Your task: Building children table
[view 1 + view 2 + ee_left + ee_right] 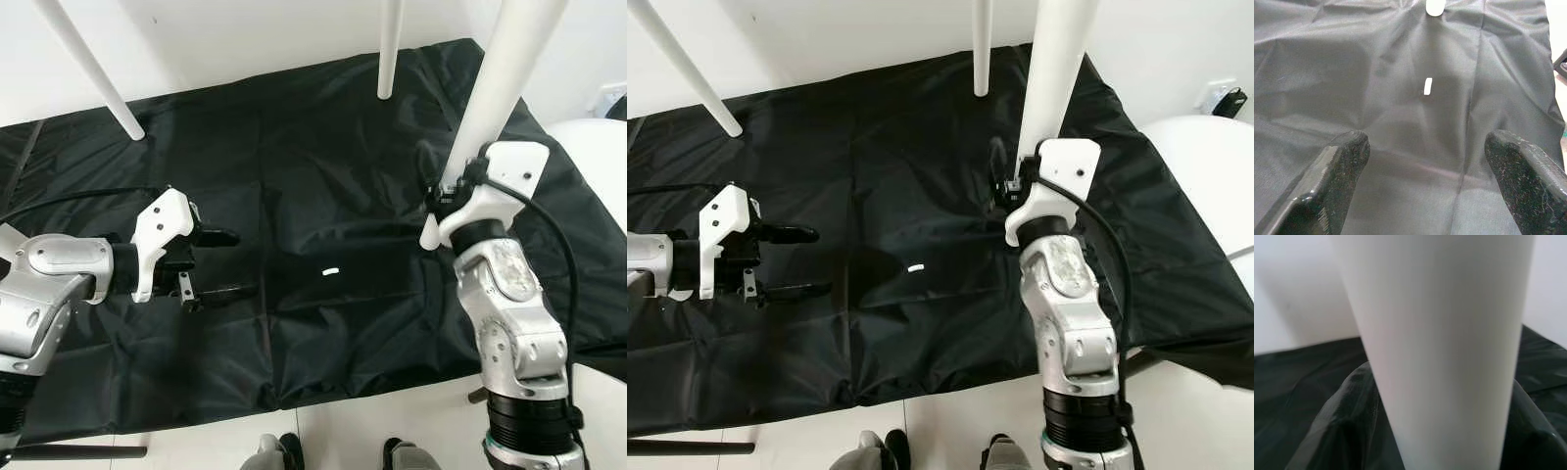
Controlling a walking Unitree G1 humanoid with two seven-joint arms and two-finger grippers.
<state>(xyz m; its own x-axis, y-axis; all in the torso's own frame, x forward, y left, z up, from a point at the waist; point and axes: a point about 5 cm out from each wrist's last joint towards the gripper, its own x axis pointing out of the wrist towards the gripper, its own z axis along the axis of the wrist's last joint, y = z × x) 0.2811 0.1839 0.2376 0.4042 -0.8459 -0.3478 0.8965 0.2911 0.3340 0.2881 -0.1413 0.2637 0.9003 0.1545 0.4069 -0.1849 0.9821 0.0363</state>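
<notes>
Two claws: my right gripper [1011,186] clamps the white table leg [1055,69] near the black cloth's [872,127] right edge (keep it vertical); my left gripper [220,264] hovers spread, empty.

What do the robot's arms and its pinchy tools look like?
Both arms are shiny silver metal with round joints. The left tool has a white housing and two long black fingers. The right tool has the same white housing, with a black cable looping down the arm.

You have open black cloth [294,323] between the two arms, with a small white piece [330,271] lying on it. Three white table legs [390,49] rise at the back and right.
</notes>
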